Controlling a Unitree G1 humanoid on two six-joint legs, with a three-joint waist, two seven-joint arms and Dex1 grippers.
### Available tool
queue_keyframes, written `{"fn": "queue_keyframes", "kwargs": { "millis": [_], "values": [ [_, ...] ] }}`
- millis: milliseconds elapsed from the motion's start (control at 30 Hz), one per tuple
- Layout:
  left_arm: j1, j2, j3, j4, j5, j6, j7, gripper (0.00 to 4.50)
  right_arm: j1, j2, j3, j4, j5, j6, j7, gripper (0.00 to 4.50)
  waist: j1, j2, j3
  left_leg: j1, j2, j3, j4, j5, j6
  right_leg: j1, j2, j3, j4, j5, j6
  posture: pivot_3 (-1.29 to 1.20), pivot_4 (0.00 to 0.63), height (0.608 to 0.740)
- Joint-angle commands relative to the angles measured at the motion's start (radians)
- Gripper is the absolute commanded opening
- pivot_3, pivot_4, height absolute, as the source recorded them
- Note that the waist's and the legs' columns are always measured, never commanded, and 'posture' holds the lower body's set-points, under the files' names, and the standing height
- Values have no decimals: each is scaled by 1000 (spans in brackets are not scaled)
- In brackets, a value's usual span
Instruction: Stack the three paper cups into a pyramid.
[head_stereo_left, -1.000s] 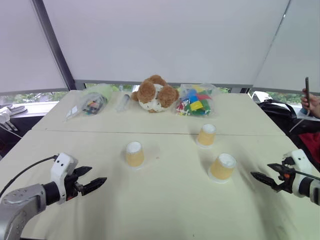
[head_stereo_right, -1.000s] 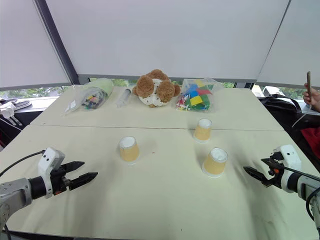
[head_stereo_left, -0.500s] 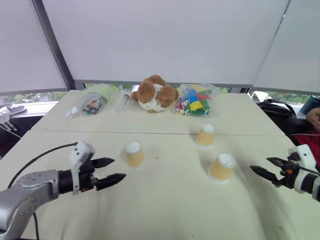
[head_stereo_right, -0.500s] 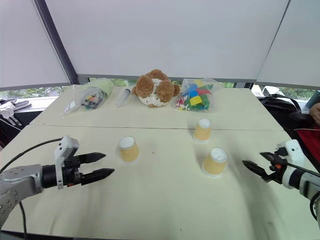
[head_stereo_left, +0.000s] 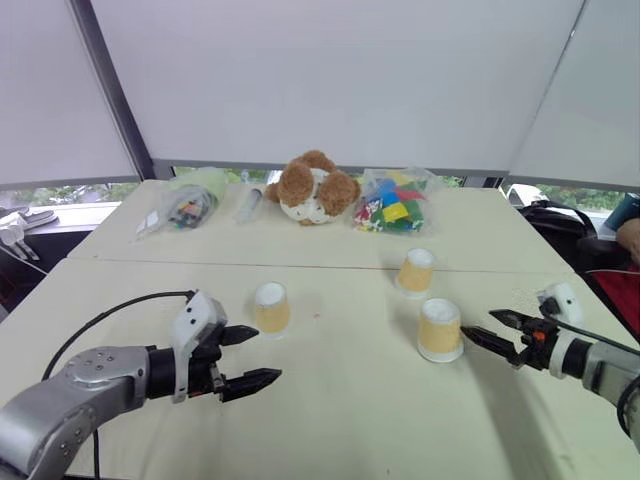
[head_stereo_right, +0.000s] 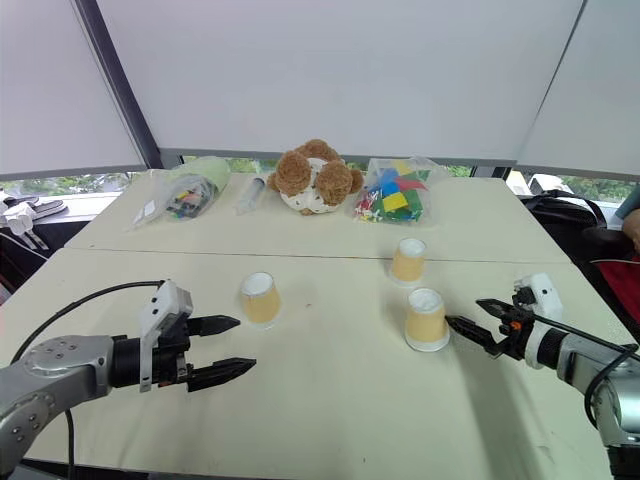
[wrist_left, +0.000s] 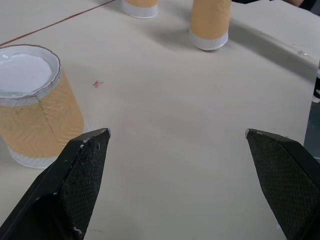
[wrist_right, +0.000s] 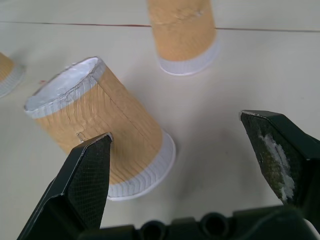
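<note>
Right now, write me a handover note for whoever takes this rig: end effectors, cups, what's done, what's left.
Left end effector: open, empty, on the near side of the left tan-orange paper cup, not touching.
Right end effector: open, empty, fingertips close beside the nearest tan-orange paper cup; contact cannot be told.
Third tan-orange paper cup: just behind that one, nearer the far side of the cream table.
All three cups stand apart, upside down, white ends up.
Done: nothing stacked.
Left: set two cups side by side, place the third on top.
</note>
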Motion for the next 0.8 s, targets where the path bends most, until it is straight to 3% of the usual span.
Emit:
{"fn": "queue_keyframes", "kwargs": {
  "millis": [33, 200, 333, 567, 800],
  "values": [
    [-10, 1, 2, 5, 2, -20, -1, 4500, 21, -44, -44, -8, -13, -26, 19, 4447, 0, 0, 0, 0, 0, 0, 0, 0, 0, 0, 0, 0, 0, 0, 0, 0, 150, 740],
    [-35, 19, -9, 27, -2, -23, -34, 4500, 85, -102, -117, -68, 36, 11, 75, 4447, 1, 0, 0, 0, 0, 0, 0, 0, 0, 0, 0, 0, 0, 0, 0, 0, 150, 740],
    [-43, 90, -53, 22, 39, -47, -109, 4500, 116, -140, -178, -152, 115, 91, 115, 4447, -2, 0, 0, 0, 0, 0, 0, 0, 0, 0, 0, 0, 0, 0, 0, 0, 150, 740],
    [-115, 67, -105, 49, 35, -45, -120, 4500, 98, -45, -147, -303, 196, 177, 16, 4447, -1, 0, 0, 0, 0, -1, 0, 0, 0, 0, 1, 0, 0, 0, 0, 0, 150, 740],
    [-122, 61, -119, 52, 49, -51, -110, 4500, 36, -3, -64, -257, 187, 157, 15, 4447, -2, -1, 0, -1, 0, 0, 0, 0, 0, -1, 1, 0, 0, 0, 0, 0, 150, 740]
  ]
}}
